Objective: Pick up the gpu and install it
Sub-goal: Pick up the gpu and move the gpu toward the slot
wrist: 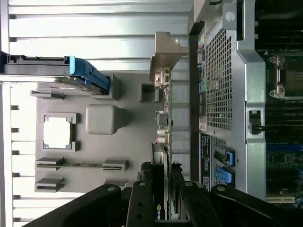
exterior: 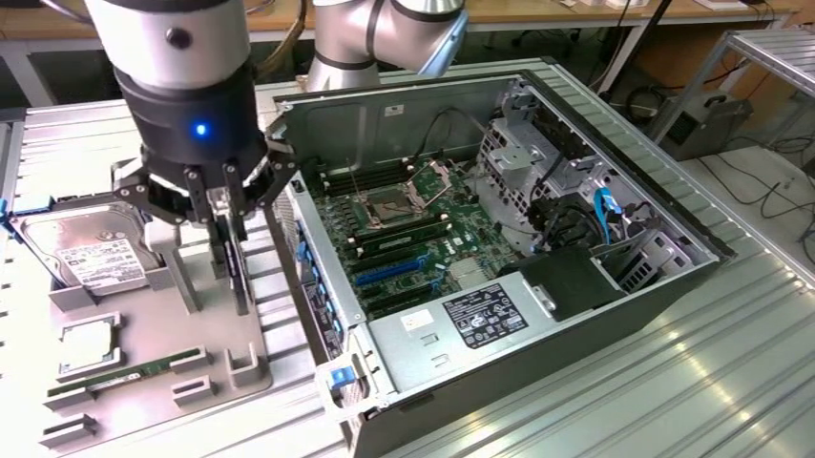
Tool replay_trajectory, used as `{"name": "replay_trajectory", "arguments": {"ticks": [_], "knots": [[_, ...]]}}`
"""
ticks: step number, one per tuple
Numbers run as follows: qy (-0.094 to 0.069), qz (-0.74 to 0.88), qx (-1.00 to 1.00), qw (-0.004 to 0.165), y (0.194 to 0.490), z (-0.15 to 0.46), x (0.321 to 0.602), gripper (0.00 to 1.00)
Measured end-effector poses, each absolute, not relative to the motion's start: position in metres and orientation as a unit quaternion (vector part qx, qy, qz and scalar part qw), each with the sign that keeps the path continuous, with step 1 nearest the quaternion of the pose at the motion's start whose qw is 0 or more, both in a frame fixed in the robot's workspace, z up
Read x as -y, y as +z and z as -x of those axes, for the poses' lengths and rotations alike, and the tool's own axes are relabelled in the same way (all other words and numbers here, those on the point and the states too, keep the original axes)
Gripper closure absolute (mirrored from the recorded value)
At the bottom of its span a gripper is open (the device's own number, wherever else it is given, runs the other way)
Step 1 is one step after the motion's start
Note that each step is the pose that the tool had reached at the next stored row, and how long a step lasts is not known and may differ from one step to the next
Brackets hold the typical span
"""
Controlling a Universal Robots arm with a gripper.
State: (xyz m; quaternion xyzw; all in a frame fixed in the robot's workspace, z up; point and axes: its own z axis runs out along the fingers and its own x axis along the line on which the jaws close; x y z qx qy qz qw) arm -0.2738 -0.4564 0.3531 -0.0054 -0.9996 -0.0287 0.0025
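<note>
The gpu (exterior: 239,281) stands on edge just outside the computer case (exterior: 535,334), over the gray tray (exterior: 140,353). The gripper (exterior: 227,227) is partly closed and pinches it across its thickness. This looks like the pick-up step; installing calls for keeping the card upright and square to a slot inside the case.

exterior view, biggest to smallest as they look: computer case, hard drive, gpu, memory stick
1. computer case
2. hard drive
3. gpu and memory stick: both thin slivers here, the gpu seen edge-on, so no ranking between them.
</note>
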Motion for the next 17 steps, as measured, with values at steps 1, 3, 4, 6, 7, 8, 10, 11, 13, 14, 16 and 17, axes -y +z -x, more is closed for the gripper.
{"name": "replay_trajectory", "arguments": {"ticks": [1,3,4,6,7,8,10,11,13,14,16,17], "knots": [[-0.029,0.005,1.0,0.003,0.357,0.273,0.457,0.74],[-0.029,0.005,1.0,0.003,0.368,0.27,0.457,0.74],[-0.029,0.005,1.0,0.003,0.374,0.268,0.457,0.74],[-0.029,0.005,1.0,0.003,0.384,0.265,0.458,0.74],[-0.029,0.005,1.0,0.003,0.388,0.263,0.458,0.74],[-0.029,0.005,1.0,0.003,0.395,0.26,0.459,0.74],[-0.029,0.005,1.0,0.003,0.404,0.255,0.46,0.74],[-0.029,0.005,1.0,0.004,0.409,0.251,0.46,0.74],[-0.029,0.005,1.0,0.005,0.419,0.244,0.462,0.74],[-0.03,0.005,1.0,0.005,0.423,0.241,0.462,0.74],[-0.03,0.005,1.0,0.006,0.433,0.232,0.463,0.74],[-0.031,0.005,0.999,0.007,0.437,0.228,0.464,0.74]]}}
